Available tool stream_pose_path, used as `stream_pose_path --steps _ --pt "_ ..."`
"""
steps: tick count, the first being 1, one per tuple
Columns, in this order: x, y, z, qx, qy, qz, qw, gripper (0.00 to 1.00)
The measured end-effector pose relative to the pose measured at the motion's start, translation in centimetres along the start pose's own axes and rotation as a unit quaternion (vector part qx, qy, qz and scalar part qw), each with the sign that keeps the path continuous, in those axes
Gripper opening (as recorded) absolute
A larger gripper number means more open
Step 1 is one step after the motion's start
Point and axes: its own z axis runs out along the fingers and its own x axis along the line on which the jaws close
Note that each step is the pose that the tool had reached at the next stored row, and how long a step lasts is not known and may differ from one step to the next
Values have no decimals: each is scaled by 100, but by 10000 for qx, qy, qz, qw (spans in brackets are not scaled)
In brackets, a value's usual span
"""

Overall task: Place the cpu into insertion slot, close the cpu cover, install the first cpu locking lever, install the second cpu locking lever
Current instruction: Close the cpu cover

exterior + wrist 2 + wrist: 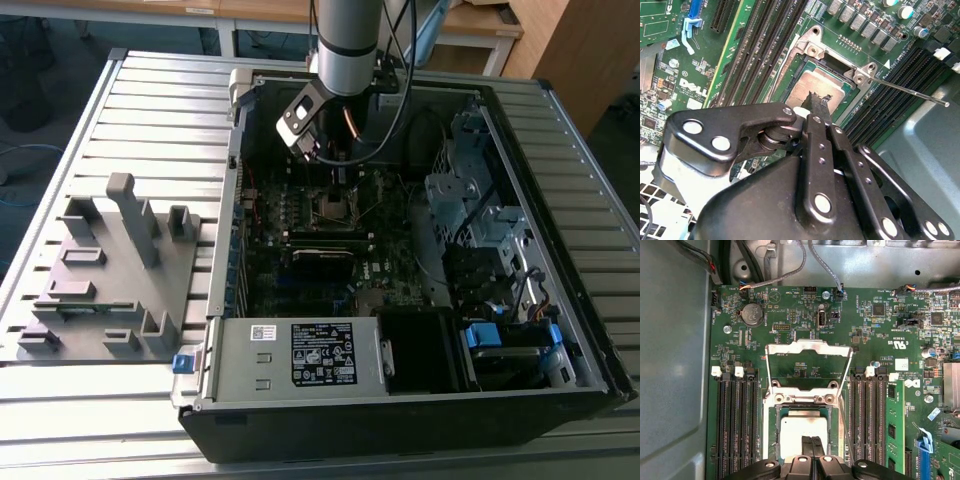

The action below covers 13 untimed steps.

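The cpu (799,432) is lying in the insertion slot (774,437), its pale lid showing directly under the tool (811,440). I am judging the placing step to be the one in hand.

Working across from the exterior view's left, a grey fixture plate (110,270) is sitting on the bench (60,130), well apart from the tool and outside the open computer case (400,420). The tool is hanging inside that case, over the slot.

In the first wrist view the memory slots (735,425) are flanking the tool on both sides, and the cpu cover (807,346) is standing open just beyond the chip. In the second wrist view a thin locking lever (910,91) is sticking out unlatched past the tool.

I am seeing the tool's two fingers drawn together with no gap and nothing visibly held between them. Whether they are touching the chip I cannot tell.

To do this well I am keeping the tool plumb, avoiding any sideways drag across the socket, and checking that all four chip edges are sitting level inside the rim.
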Motion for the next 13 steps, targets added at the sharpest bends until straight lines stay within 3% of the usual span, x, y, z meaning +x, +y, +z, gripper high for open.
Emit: stream_pose_path --steps 13 --pt "-1 1 -45 0 0 0 10000 10"
